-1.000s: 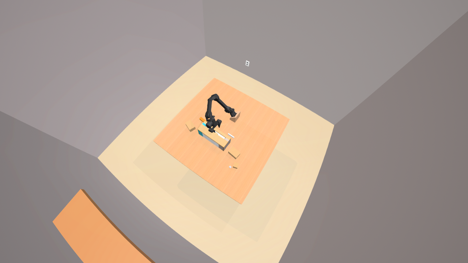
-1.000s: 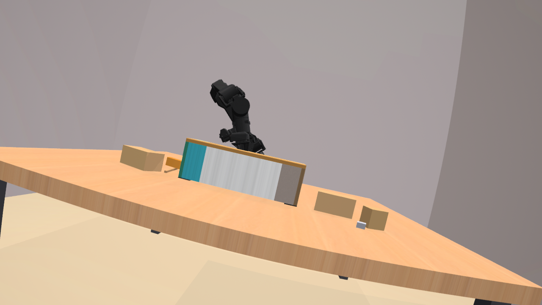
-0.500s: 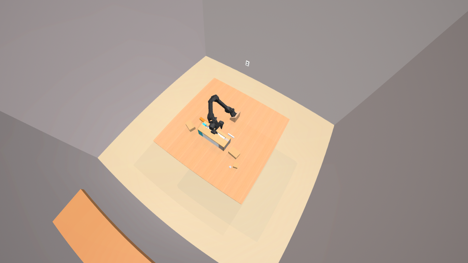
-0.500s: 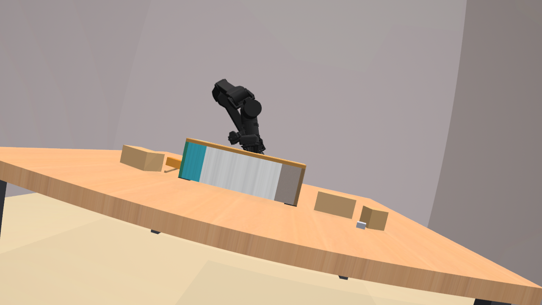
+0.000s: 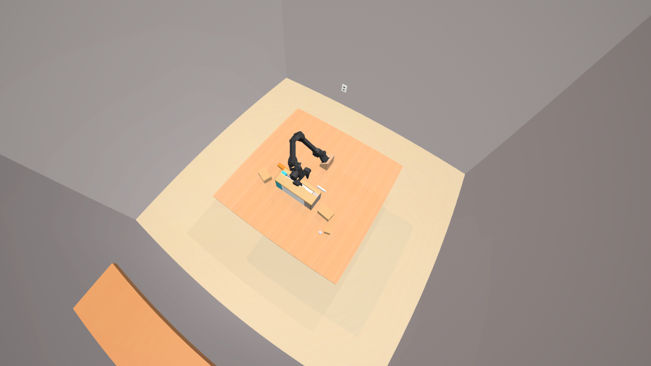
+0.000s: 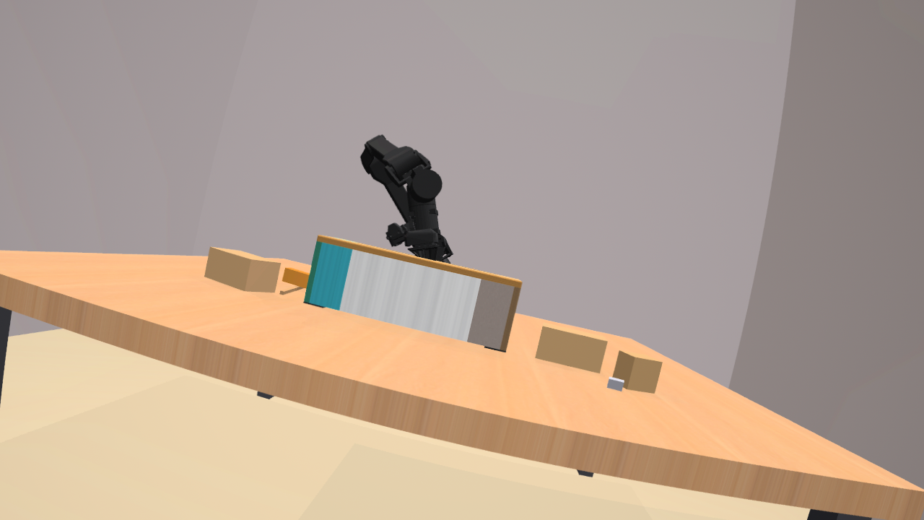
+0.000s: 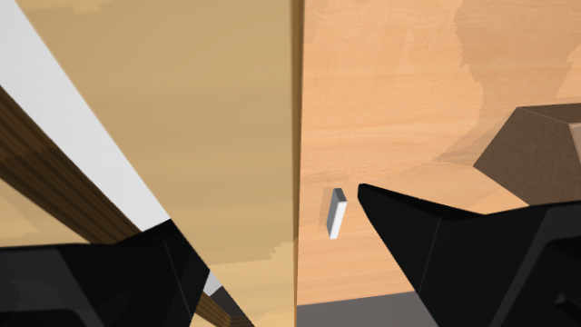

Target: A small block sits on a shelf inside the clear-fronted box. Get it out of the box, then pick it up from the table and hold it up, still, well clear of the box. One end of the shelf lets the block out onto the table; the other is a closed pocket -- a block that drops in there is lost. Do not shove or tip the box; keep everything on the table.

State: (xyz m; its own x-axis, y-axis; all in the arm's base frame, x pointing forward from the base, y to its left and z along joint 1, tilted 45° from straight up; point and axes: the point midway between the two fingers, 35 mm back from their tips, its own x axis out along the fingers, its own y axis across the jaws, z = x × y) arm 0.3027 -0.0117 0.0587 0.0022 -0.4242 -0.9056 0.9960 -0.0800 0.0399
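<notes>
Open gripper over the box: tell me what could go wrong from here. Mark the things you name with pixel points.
The gripper (image 5: 298, 183) (image 7: 295, 195) straddles an edge of the box (image 5: 295, 187) (image 6: 410, 290) (image 7: 218, 113); lowering might shove or tip it. The finger beside the white bar (image 5: 321, 188) (image 7: 337, 213) in the wrist view might knock that bar on the way down.

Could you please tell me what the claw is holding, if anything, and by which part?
Nothing is held: the claw is open over the box.
</notes>
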